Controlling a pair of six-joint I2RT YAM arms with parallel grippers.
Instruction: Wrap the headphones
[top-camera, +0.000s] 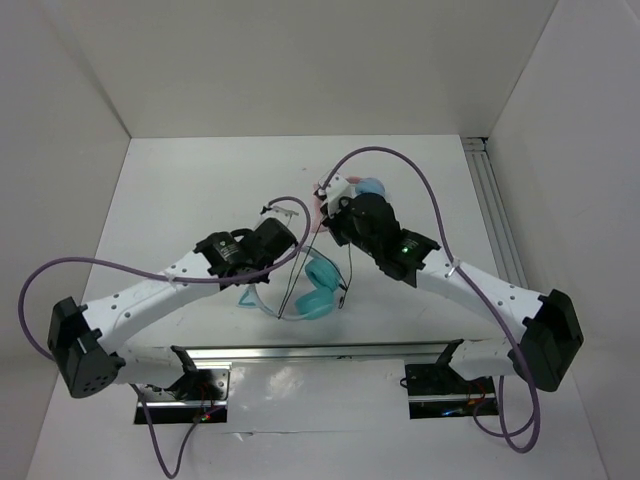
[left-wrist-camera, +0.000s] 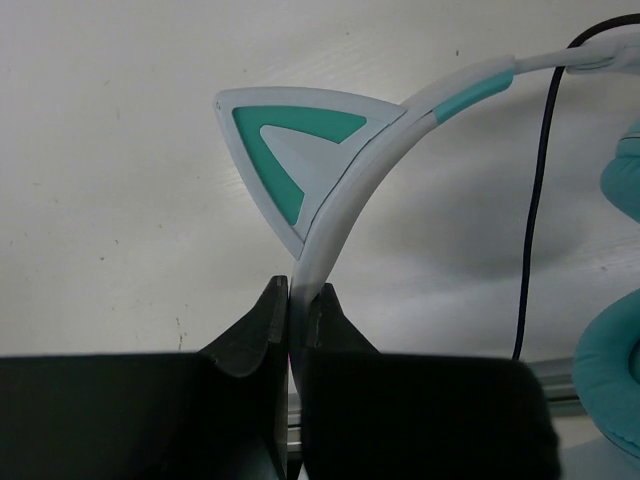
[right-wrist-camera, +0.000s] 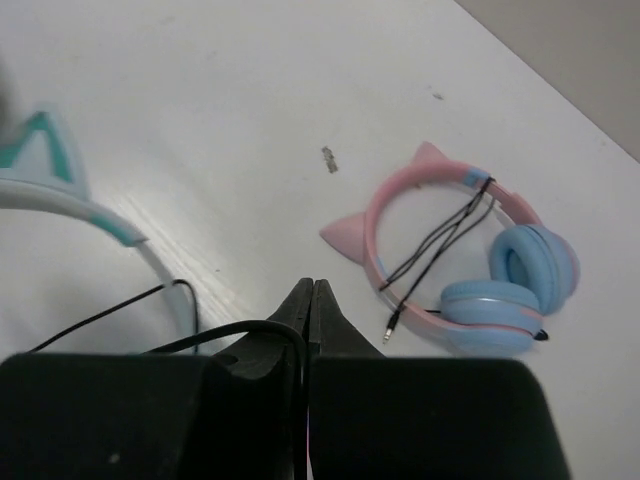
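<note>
**Overhead view.** The headphones (top-camera: 318, 288) held up above the white bench (top-camera: 200, 180), near its front edge, between the left arm (top-camera: 150, 295) and the right arm (top-camera: 480, 290). Teal earcups close together, with dark cable strands trailing across them. Left jaws on the headband of the headphones; right jaws farther back, over a second pair largely hidden beneath the wrist.

**Left wrist view.** Left jaws closed on the pale headband (left-wrist-camera: 335, 225), gripping it edge-on just below a triangular cat ear (left-wrist-camera: 290, 150) with a teal inset. Headband curving up and to the right from the grip, with a teal stripe toward its far end. Thin black cable (left-wrist-camera: 535, 200) running down the right side, just beside the teal earcup cushions (left-wrist-camera: 612, 385) at the frame edge.

**Right wrist view.** Right jaws closed, tips together, pinching the black cable, its loop arching over the left finger and ending at the seam. Far left, blurred: the cat ear and headband of the headphones, apart from the right jaws. Beyond the tips, well apart from them, the pink pair (right-wrist-camera: 345, 233) lying on the bench: pink band with two pink ears, pale blue earcups (right-wrist-camera: 530, 262) side by side, its own dark cord (right-wrist-camera: 440, 235) strung across the band, plug end just beside the nearer earcup. Small dark speck (right-wrist-camera: 329, 159) on the bench farther back.
</note>
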